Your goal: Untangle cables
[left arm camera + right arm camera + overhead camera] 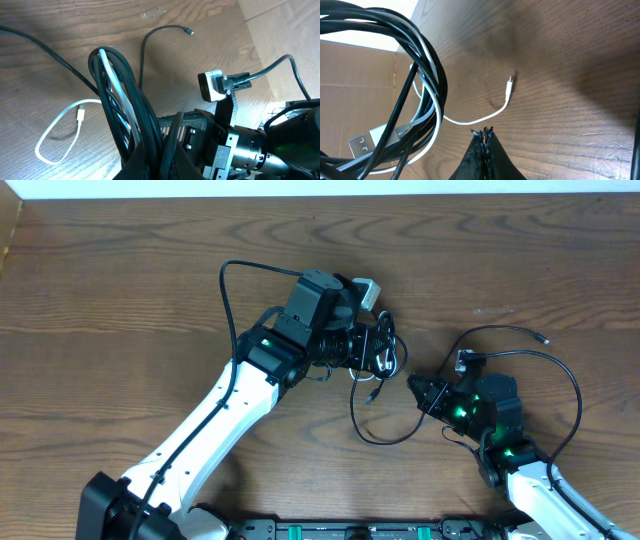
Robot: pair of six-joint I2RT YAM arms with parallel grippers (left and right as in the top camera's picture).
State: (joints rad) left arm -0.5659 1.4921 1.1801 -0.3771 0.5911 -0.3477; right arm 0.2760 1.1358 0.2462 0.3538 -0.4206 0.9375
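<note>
The cables form a bundle (pixel 385 350) of black loops with one white strand, near the table's middle. My left gripper (pixel 372 352) is shut on this bundle, and in the left wrist view the loops (pixel 117 85) rise out of the gripper (pixel 160 160). A white cable end (pixel 60 127) curls on the wood beside it. One black loop (pixel 375 430) trails toward the front. My right gripper (pixel 413 385) is shut and holds nothing, just right of the bundle. In the right wrist view the gripper (pixel 485 132) points at the white plug end (pixel 509 82), with the bundle (pixel 422 75) at left.
A thin black cable with a small plug (pixel 543 338) runs from the bundle to the right, and its plug end (pixel 188 31) also shows in the left wrist view. A silver USB plug (pixel 362 144) hangs in the bundle. The table's far edge (pixel 320 197) runs along the top.
</note>
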